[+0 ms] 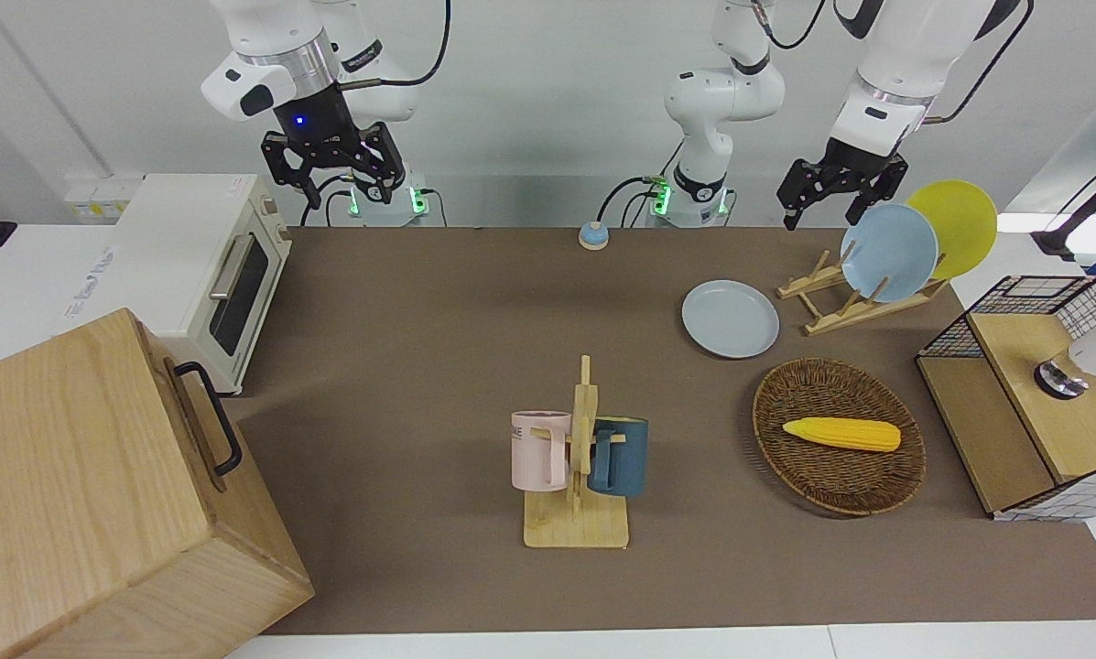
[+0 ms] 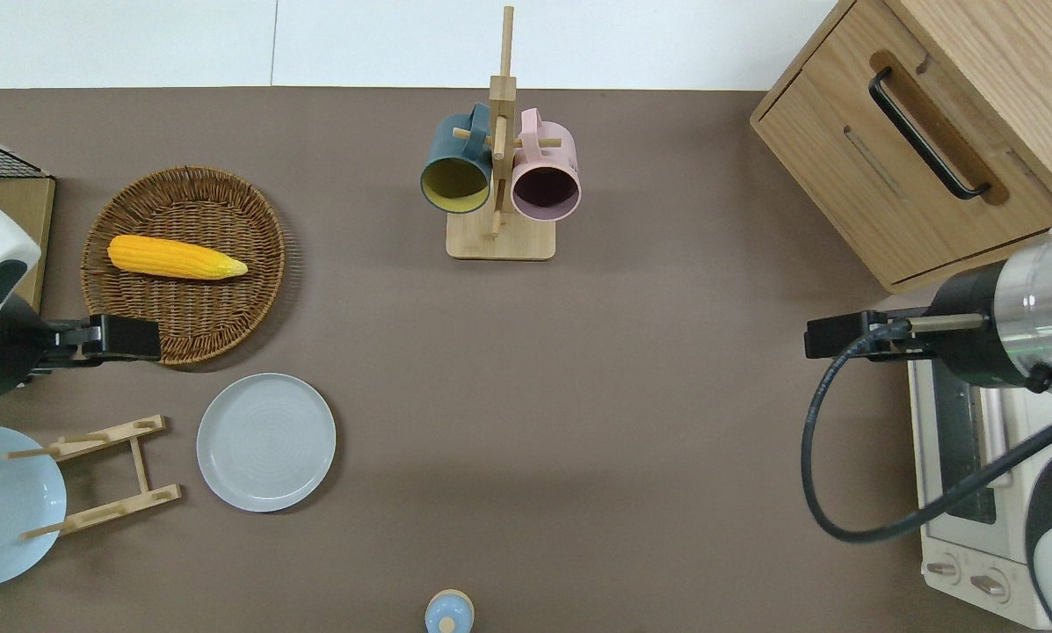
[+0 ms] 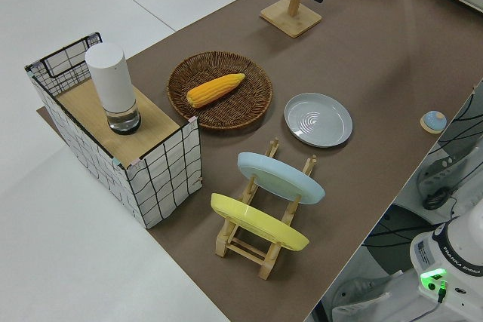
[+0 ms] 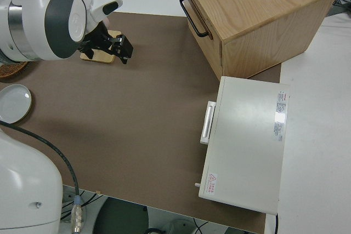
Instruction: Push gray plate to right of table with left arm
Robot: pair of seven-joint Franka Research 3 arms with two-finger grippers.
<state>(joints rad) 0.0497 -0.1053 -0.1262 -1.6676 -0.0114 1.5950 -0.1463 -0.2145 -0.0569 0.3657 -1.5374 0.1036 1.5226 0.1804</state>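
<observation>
The gray plate (image 1: pixel 729 318) lies flat on the brown table (image 1: pixel 438 366), beside the wooden plate rack and nearer to the robots than the wicker basket. It also shows in the overhead view (image 2: pixel 266 441) and the left side view (image 3: pixel 318 119). My left gripper (image 1: pixel 820 212) is open and empty, up in the air. In the overhead view (image 2: pixel 139 338) it is over the basket's rim nearest the robots, off the plate toward the left arm's end. My right gripper (image 1: pixel 351 188) is open and parked.
A plate rack (image 1: pixel 845 302) holds a sky-blue plate (image 1: pixel 888 252) and a yellow plate (image 1: pixel 960 224). A wicker basket (image 1: pixel 786 458) holds a corn cob (image 1: pixel 840 434). A mug tree (image 1: pixel 580 458), toaster oven (image 1: pixel 209 275), wooden cabinet (image 1: pixel 99 494), wire shelf (image 1: pixel 1033 403) and small blue knob (image 1: pixel 593 235) stand around.
</observation>
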